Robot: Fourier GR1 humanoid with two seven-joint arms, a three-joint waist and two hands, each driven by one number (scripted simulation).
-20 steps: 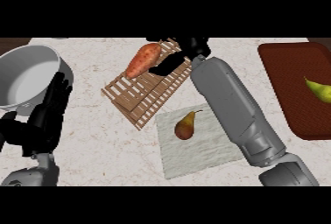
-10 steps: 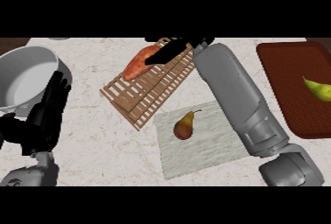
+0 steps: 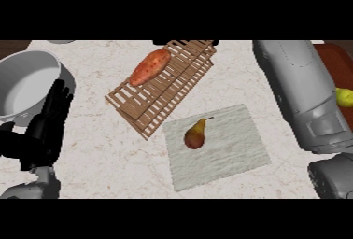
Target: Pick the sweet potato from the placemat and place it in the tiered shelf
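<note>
Sweet potato (image 3: 150,67): we find it lying on the upper left part of the slatted wooden tiered shelf (image 3: 165,91), long axis tilted, its upper end toward the shelf's far edge. No hand touches it.

Placemat (image 3: 217,148): pale, textured, lower centre of the counter (image 3: 103,163). Its far-left corner sits just beside the shelf's lower corner. A pear (image 3: 195,135) lies on it, stem pointing up and right.

Left hand (image 3: 43,130): black, at the left edge of the view, fingers straight and held up close together, holding nothing. It stands just in front of a large grey pot (image 3: 24,79), which occupies the upper left.

Right arm (image 3: 300,93): the grey forearm runs up the right side toward the top edge. We see only a dark sliver at the top edge above the shelf where the right hand should be; we cannot tell how its fingers are set.

Far right: a dark red-brown board (image 3: 336,60), partly covered by the forearm, with a yellow-green fruit (image 3: 345,97) on it at the picture's edge.
</note>
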